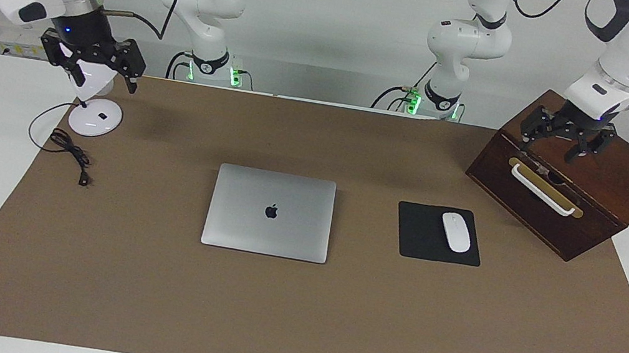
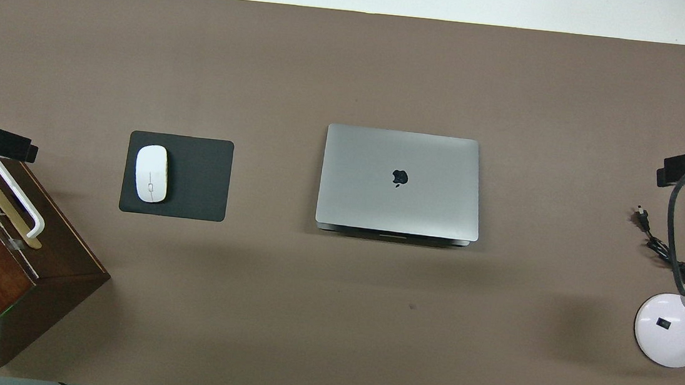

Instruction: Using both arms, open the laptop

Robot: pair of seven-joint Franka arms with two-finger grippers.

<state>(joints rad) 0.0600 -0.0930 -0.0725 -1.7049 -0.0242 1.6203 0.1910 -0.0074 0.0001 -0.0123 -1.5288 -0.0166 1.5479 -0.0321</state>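
Overhead view: laptop [image 2: 400, 182] shut, mid-desk, mousepad [image 2: 193, 178] and mouse [image 2: 151, 173] beside it.
Left gripper [image 1: 566, 144] over the drawer box [image 1: 597, 183], apparently spread wide, empty; right gripper [image 1: 94, 62] over the lamp [image 1: 95, 118], grip unclear.

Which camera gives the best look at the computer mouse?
The overhead view: the mouse lies flat, its whole outline clear against the black mousepad. The facing view shows the mouse whole too, only slanted.
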